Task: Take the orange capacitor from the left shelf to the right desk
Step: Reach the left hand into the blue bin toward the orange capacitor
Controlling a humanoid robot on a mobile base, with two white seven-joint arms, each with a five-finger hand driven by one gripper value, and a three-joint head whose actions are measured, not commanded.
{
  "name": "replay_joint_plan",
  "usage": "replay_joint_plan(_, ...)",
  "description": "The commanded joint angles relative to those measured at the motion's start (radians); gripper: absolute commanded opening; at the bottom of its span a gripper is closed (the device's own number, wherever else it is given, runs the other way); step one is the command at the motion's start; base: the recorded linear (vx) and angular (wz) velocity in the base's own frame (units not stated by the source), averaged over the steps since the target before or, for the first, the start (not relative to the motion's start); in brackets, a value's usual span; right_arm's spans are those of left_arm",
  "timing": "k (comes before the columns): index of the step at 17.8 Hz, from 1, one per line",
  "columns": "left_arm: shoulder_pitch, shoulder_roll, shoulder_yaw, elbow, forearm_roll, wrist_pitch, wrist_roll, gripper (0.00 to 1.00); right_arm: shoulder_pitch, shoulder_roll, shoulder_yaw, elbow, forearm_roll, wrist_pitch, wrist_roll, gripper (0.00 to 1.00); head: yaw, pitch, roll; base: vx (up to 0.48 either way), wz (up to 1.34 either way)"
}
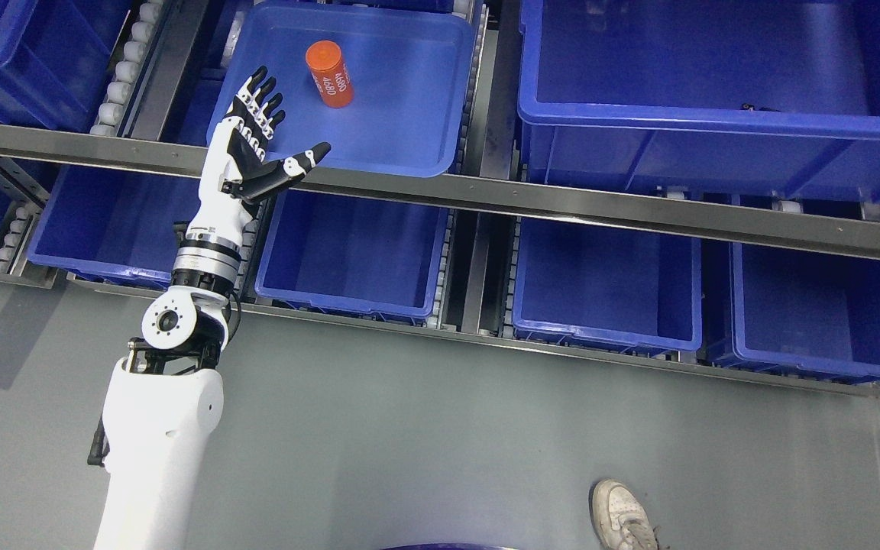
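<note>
1. Reaching up from lower left, the left hand [257, 141] sits over the near-left corner of a blue tray [409, 145] on the upper shelf rail [562, 202]; fingers spread, thumb out to the right, holding nothing.
2. Orange capacitor [330, 74] stands upright in the tray's back-left part, w/ white print on it, just beyond the fingertips [260, 76], not touching.
3. Blue bins [608, 290] fill the lower shelf.
4. A white shoe [623, 516] shows on the grey floor, bottom right.
</note>
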Motion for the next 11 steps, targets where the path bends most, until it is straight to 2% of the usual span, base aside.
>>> replay_joint_plan(1,-0.013,0.020,0.057,0.008,-0.007,0.002,0.000,1.00,0.020,-0.017,-0.012,-0.017,0.003,0.001,-0.001,1.00,0.0000,0.000,0.000,0.005,0.01)
replay_joint_plan(5,-0.093,0.021,0.066,0.121,-0.054,0.002,0.000,1.00,0.020,-0.017,-0.012,-0.017,0.003,0.001,-0.001,1.00,0.0000,0.000,0.000,0.000,0.00)
replay_joint_plan(11,-0.305,0.011,0.057,0.397,-0.054,-0.015,0.000,1.00,0.020,-0.017,-0.012,-0.017,0.003,0.000,-0.001,1.00,0.0000,0.000,0.000,0.000,0.00)
